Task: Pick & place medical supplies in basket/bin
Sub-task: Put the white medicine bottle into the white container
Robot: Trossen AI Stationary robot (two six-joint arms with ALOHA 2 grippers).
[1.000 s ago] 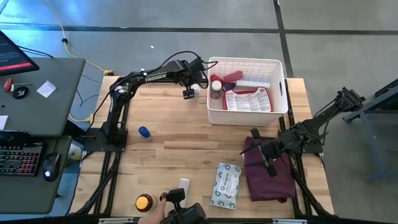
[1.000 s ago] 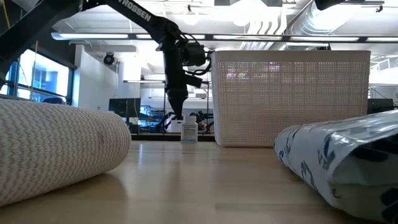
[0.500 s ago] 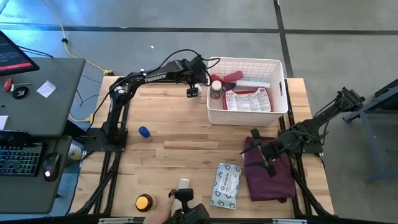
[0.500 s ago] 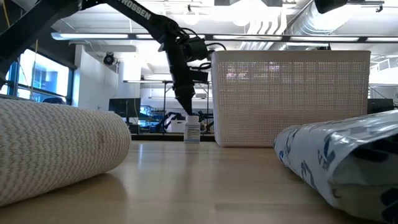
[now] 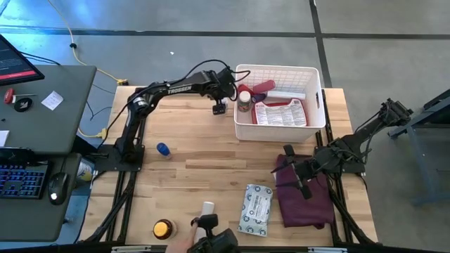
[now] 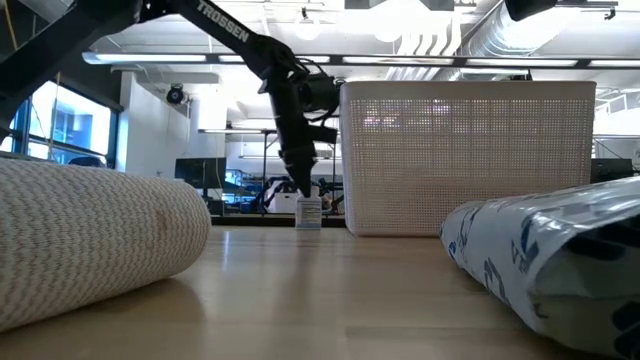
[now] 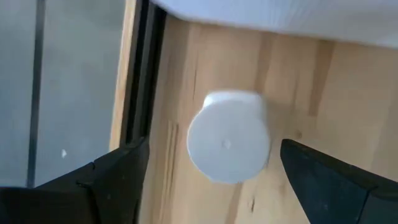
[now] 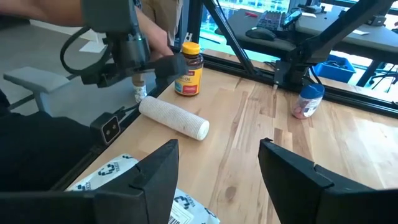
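Left gripper (image 5: 219, 107) hangs just outside the white basket (image 5: 316, 105), on its left wall near the far corner. Fingers spread wide, holding nothing. Straight under it stands a small white-capped bottle (image 7: 228, 145), upright on the wood. From the left wrist camera the cap sits between the two dark fingers, a little nearer one than the other. From table height the bottle (image 6: 309, 210) stands just beside the basket wall (image 6: 465, 155), with the fingertips right at its top.

Step in hand, as I read it: take this bottle. To do it well, centre the cap between the fingers before dropping, go low enough to close on the body rather than the cap, and keep the finger nearer the basket from catching the lattice. Close gently; a light upright bottle tips easily. Then lift clear above the rim before carrying it over.

Right gripper (image 5: 299, 177) waits well apart, over the maroon cloth (image 5: 304, 200), fingers parted and empty.

Basket contents: a brown bottle with a white cap (image 5: 244, 98) in the corner nearest the left gripper, a red item (image 5: 261, 87) beside it, and a flat printed packet (image 5: 280, 112) covering most of the floor.

Still out on the table, far from the left gripper: a small blue-capped bottle (image 5: 163, 149), an orange-lidded bottle (image 5: 163, 228), a white roll (image 8: 173, 117), a blue-and-white packet (image 5: 254, 209).
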